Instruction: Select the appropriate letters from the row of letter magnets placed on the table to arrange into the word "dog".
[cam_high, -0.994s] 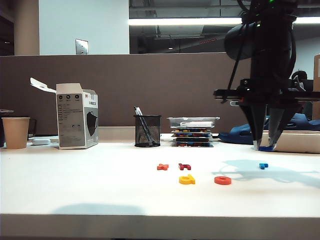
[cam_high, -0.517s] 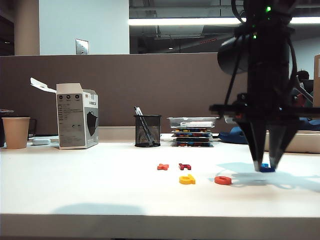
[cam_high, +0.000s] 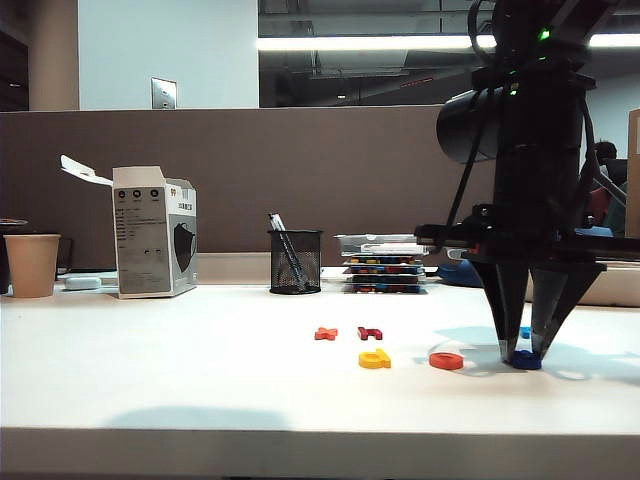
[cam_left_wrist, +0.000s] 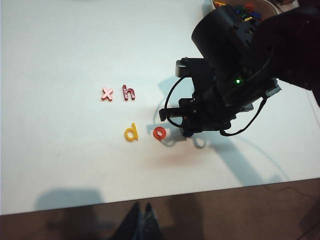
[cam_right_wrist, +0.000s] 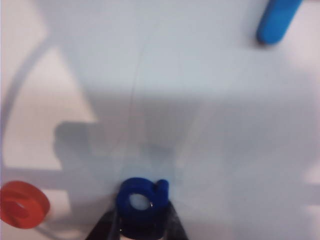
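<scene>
Right pincer (cam_high: 521, 352) pointing straight down at the counter (cam_high: 200, 370) in the exterior view, tips nearly together, pinching the dark blue "g" (cam_high: 526, 360) at the surface just right of the orange-red "o" (cam_high: 446, 361). Yellow "d" (cam_high: 374, 359) further left in the same line. Behind them, orange "x" (cam_high: 326, 333) and dark red "h" (cam_high: 370, 333); small light blue letter (cam_high: 526, 331) half hidden behind the fingers.

From the left wrist view: "x" and "h" upright side by side, "d" (cam_left_wrist: 131, 133) and "o" (cam_left_wrist: 160, 133) in a row below, "g" hidden under the right arm. Left pincer's closed tips visible at the bottom edge.

From the right wrist view: "g" (cam_right_wrist: 141, 200) clamped between the narrowly parted fingers, flat, ring clear of them; "o" (cam_right_wrist: 22, 205) near, light blue letter (cam_right_wrist: 277, 21) well apart. No legible writing.
</scene>
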